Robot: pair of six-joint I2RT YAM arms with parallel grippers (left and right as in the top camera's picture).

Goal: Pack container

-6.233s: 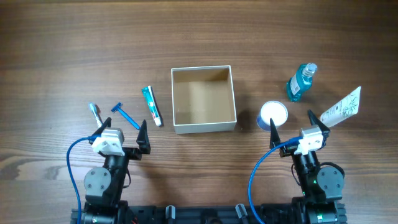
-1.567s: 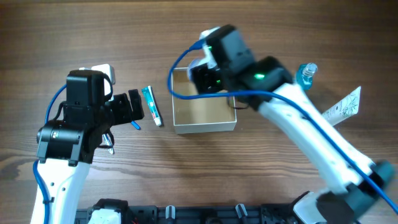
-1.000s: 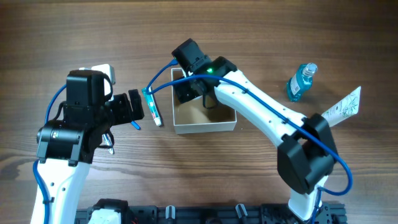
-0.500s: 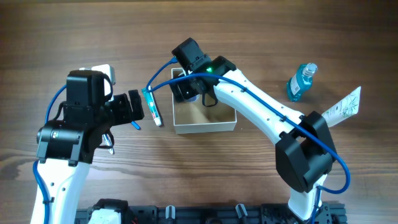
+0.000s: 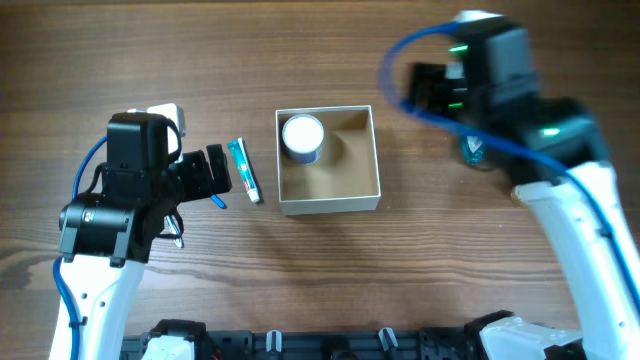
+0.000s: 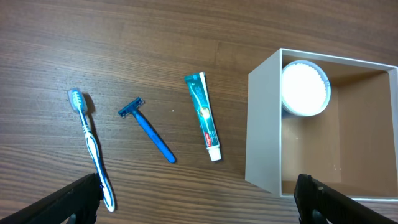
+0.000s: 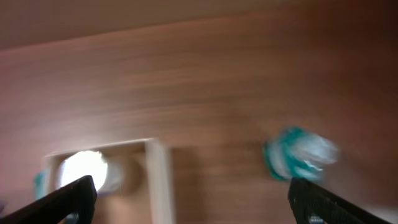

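Observation:
The container (image 5: 330, 204), a square white cardboard box with a tan inside, sits mid-table. A white-lidded blue jar (image 5: 302, 136) stands in its back left corner. My right gripper (image 5: 428, 90) is open and empty, blurred, up and to the right of the container near a teal bottle (image 5: 472, 150). The right wrist view shows the bottle (image 7: 298, 152), the container's wall (image 7: 158, 177), the jar (image 7: 84, 171) and open fingers (image 7: 193, 208). My left gripper (image 5: 215, 172) is open and empty beside a toothpaste tube (image 5: 244, 171). The left wrist view shows its fingers (image 6: 199, 205) wide apart, the container (image 6: 261, 130) and the jar (image 6: 305, 88).
The left wrist view shows a toothbrush (image 6: 90, 146), a blue razor (image 6: 149, 130) and the toothpaste tube (image 6: 204, 117) lying left of the container. In the overhead view my left arm hides most of the razor and toothbrush, and my right arm covers the table's right side.
My right gripper has let go of the jar in the container's back left corner and swung up and away to the right. The left arm has moved up.

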